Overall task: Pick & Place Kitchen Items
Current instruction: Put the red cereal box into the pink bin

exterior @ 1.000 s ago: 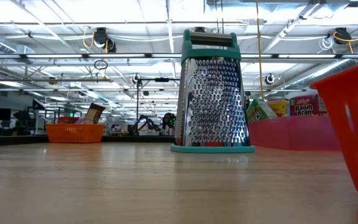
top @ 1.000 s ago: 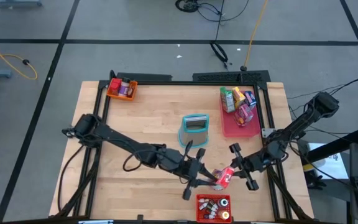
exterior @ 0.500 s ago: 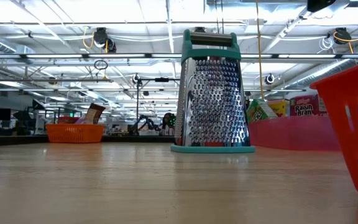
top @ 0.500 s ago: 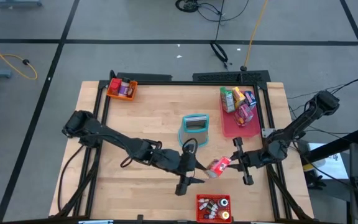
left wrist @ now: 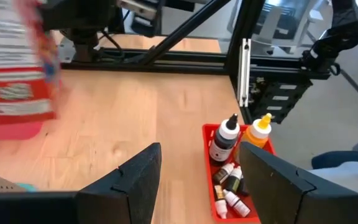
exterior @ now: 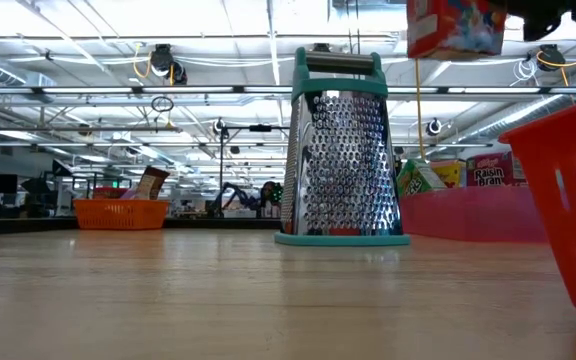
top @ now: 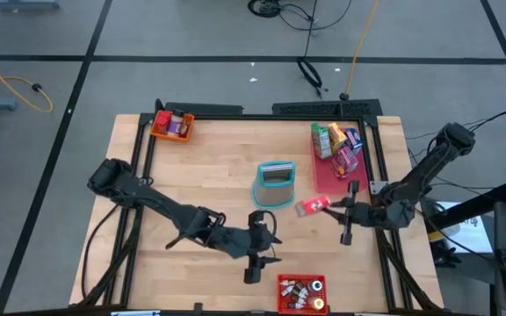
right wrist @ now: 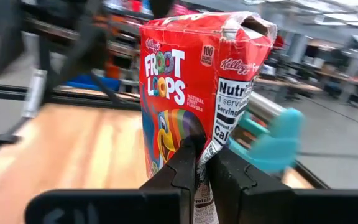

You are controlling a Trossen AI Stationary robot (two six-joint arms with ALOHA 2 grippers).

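My right gripper (right wrist: 197, 163) is clenched on the lower edge of a red Froot Loops box (right wrist: 197, 87), its two dark fingers (right wrist: 180, 171) pinching the carton so that the box stands upright ahead of the wrist. Seen from above, the right gripper (top: 339, 207) holds this box (top: 312, 205) in the air between the teal-framed grater (top: 275, 183) and the near end of the pink tray (top: 336, 180); in the low view the box (exterior: 453, 25) hangs high, above and to the right of the grater (exterior: 341, 150), clear of the table (exterior: 218, 300).

My left gripper (left wrist: 197, 180) is released, jaws spread with nothing between them. From above, it (top: 255, 259) is held high over the table's front part, just beside the red bin (top: 301, 294). Through the gap between its fingers I see that red bin (left wrist: 209, 134) holding small bottles (left wrist: 225, 140), white, dark and one orange-capped.

Further snack boxes (top: 336, 140) stand packed at the far end of the pink tray. An orange bin (top: 171, 125) with a few items sits at the table's far left corner.
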